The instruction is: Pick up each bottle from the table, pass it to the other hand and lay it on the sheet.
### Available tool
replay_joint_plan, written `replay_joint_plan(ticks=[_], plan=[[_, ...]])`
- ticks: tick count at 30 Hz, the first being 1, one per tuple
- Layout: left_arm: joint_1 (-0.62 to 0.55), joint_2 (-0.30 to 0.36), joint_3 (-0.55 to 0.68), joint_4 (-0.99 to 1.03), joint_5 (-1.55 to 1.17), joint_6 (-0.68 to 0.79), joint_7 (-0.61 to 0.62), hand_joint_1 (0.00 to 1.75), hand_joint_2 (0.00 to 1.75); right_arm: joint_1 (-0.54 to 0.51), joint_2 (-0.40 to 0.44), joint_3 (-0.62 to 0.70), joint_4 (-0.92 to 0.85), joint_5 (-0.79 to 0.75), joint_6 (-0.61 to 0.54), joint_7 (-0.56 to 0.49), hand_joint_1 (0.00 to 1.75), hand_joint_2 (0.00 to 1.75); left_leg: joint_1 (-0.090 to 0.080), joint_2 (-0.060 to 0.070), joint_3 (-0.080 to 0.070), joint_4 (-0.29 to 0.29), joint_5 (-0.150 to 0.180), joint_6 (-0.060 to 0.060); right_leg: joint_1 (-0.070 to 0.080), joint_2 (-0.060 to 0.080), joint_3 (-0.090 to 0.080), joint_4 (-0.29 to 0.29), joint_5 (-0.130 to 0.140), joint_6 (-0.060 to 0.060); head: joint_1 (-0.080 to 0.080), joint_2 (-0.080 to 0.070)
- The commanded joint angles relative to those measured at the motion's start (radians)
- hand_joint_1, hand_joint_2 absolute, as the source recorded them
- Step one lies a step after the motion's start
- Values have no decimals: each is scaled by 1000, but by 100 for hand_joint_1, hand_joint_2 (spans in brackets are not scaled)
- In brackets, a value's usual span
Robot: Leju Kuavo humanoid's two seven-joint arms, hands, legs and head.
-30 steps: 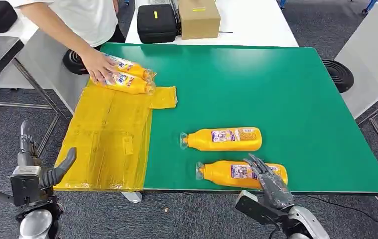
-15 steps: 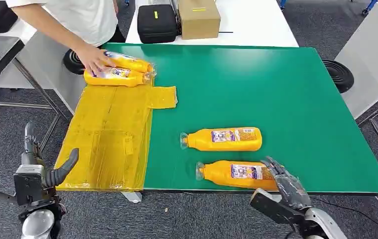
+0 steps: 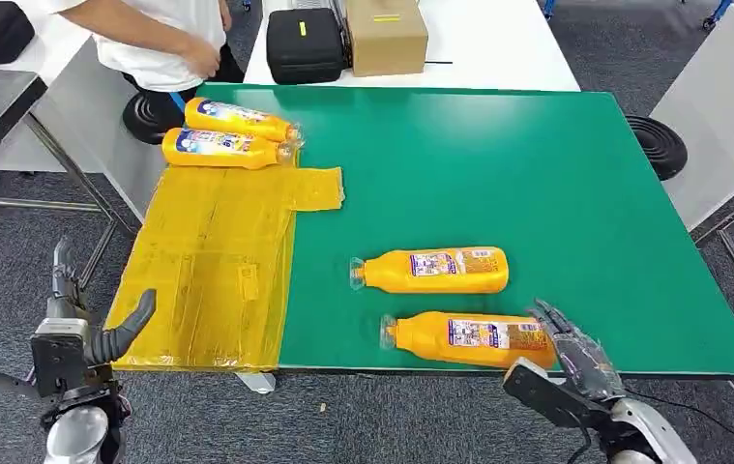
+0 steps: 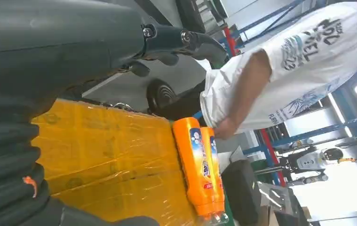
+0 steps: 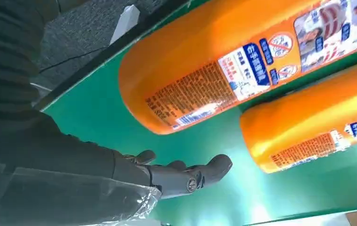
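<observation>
Two orange bottles lie on their sides on the green table (image 3: 537, 174), well right of the yellow sheet (image 3: 208, 261): the near bottle (image 3: 469, 338) by the front edge, the far bottle (image 3: 432, 270) just behind it. The right hand (image 3: 575, 356), fingers spread and empty, sits at the near bottle's base. Another bottle pair (image 3: 232, 135) lies at the sheet's far end. The left hand (image 3: 82, 333), released, hangs off the sheet's near-left corner.

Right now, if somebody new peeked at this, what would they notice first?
Probably the bright orange bottles: two lie side by side on the green table near its front edge, and two more rest at the far end of the yellow sheet. The robot's right hand is open beside the nearest one.
</observation>
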Motion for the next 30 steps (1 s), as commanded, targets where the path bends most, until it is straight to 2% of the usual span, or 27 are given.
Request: replay_joint_plan(ticks=[1,7,10,11,13,14,18,19,23,24,30], plan=[[-15,9,-6,64,13,10,5,0,175,-132,3,-56,122,16,26,-7,0,175,0,2,5,-1,-1,0,0,1,4,-2,0,-2,0,0],[-16,-2,-2,70,-1,29,20,0,175,-210,11,-31,231,31,72,-22,0,175,0,3,7,-2,-1,1,1,1,7,-3,-1,-2,0,0],[-29,6,-2,81,-1,28,43,0,175,-292,-33,10,308,0,103,-24,0,175,0,4,6,-1,-1,1,1,3,6,-2,0,-2,0,0],[-31,7,-3,83,-1,27,45,0,175,-303,-38,13,319,-6,108,-23,0,175,0,4,9,-2,-2,1,1,2,8,-3,-1,-3,0,0],[-35,14,-8,92,-8,21,64,0,175,-324,-36,24,346,-12,121,-20,0,175,0,3,4,-1,0,1,1,2,4,-2,0,-1,0,0],[-32,17,-9,93,-11,22,70,0,175,-329,-32,31,355,-11,119,-20,0,175,0,4,8,-1,-1,1,1,2,7,-2,0,-2,0,0],[-13,32,-11,90,-14,27,77,0,175,-355,-20,61,386,-8,121,-21,0,175,0,2,4,-1,0,1,1,1,5,-2,0,-1,0,0],[-9,33,-10,89,-14,27,76,0,175,-358,-18,63,389,-8,121,-21,0,175,0,4,9,-2,-1,1,1,2,9,-3,-1,-2,0,0],[4,35,-12,71,-17,27,84,0,175,-383,-18,82,417,-9,123,-27,0,175,0,4,5,-1,-1,1,1,3,5,-2,0,-2,0,0],[4,35,-12,71,-17,27,84,0,175,-383,-18,82,417,-9,123,-27,0,175,0,4,9,-2,-2,1,1,3,9,-2,-1,-3,0,0],[4,35,-12,71,-17,27,84,0,175,-383,-18,82,417,-9,123,-27,0,175,0,2,3,-1,0,1,1,1,4,-1,0,-1,0,0]])
